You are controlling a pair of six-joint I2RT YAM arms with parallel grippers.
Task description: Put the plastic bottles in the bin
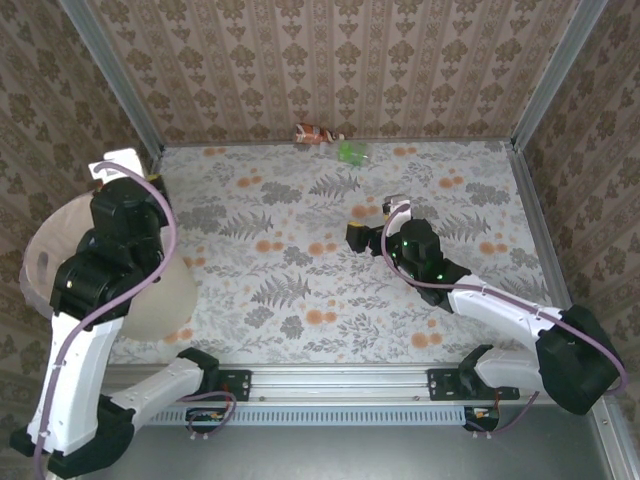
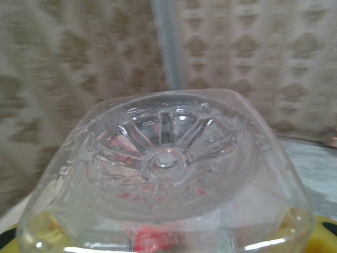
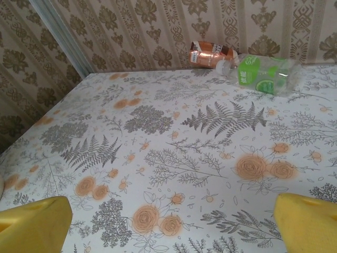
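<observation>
Left wrist, end effector [image 2: 168, 238] gripping red-labelled bottle [image 2: 166, 158]

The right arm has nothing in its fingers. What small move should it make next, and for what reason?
Probably ease the right fingers forward and slightly right, toward the green-label bottle. They stand open with nothing between them, and that bottle lies on its side by the far wall, next to the orange-label bottle, well ahead of the fingers.
</observation>
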